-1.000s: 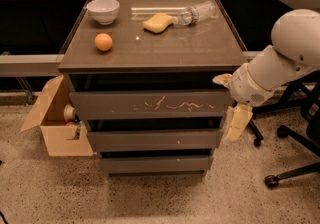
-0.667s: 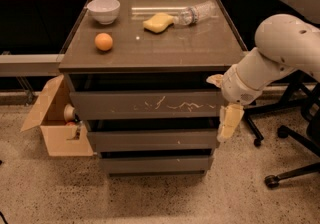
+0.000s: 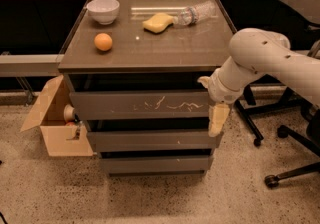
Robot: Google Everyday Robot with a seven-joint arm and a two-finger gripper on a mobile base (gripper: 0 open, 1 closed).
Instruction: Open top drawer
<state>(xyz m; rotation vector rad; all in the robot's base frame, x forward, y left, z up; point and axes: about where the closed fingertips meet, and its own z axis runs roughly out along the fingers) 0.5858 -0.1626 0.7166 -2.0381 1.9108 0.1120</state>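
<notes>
I see my gripper point(image 3: 210, 100), cream-coloured and spread wide, at the right end of the top drawer point(image 3: 115, 104), a flat grey-brown panel with white scratches.

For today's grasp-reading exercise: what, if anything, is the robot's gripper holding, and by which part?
Cannot be told: the gripper sits at the right end of the wide grey-brown scratched top drawer.

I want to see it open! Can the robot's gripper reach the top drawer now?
Probably yes: the gripper sits at the right end of the top drawer, and nothing stands between them.
</notes>
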